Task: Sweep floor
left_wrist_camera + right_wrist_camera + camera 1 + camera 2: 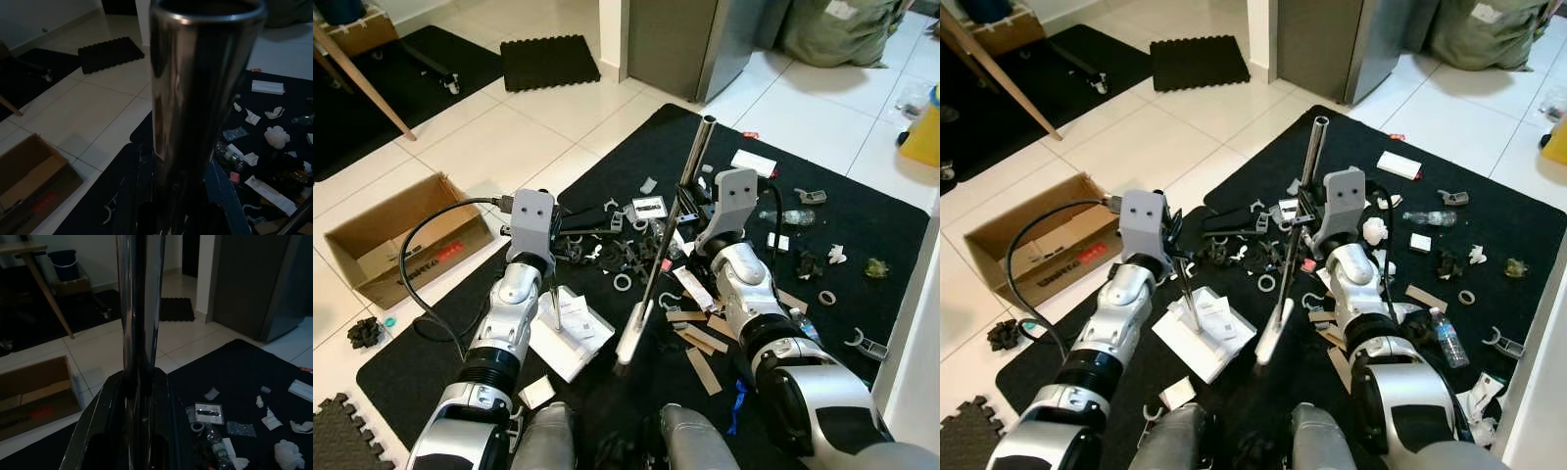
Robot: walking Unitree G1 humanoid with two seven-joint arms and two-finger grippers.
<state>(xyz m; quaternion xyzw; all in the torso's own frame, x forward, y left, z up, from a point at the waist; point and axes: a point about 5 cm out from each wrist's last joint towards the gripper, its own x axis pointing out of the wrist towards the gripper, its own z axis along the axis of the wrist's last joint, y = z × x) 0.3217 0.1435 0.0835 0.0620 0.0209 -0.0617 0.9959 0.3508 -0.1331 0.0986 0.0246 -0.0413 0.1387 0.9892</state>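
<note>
While I hold both arms out over the black mat, it runs beneath and well beyond both grippers and is strewn with litter, so I judge the sweeping barely begun. Off to the outer side of my left gripper, out on the white tile floor, lies an open cardboard box. My right gripper is pressed together around the steel broom handle, which rises past it, and the handle's lower length slants down between my two arms to a pale end close to my body. What my left gripper is clamped on is a second metal tube, seen close up from the left wrist; a thin rod drops from it to a white dustpan just below, and I take these for one long-handled pan, though I cannot tell for sure. Just ahead of both grippers lie grey plastic clips, a ring, and a small card. Beyond the right gripper sit a white box, a crushed bottle, wooden strips and paper scraps. All of it is left to gather; only some white paper shows in the pan yet
</note>
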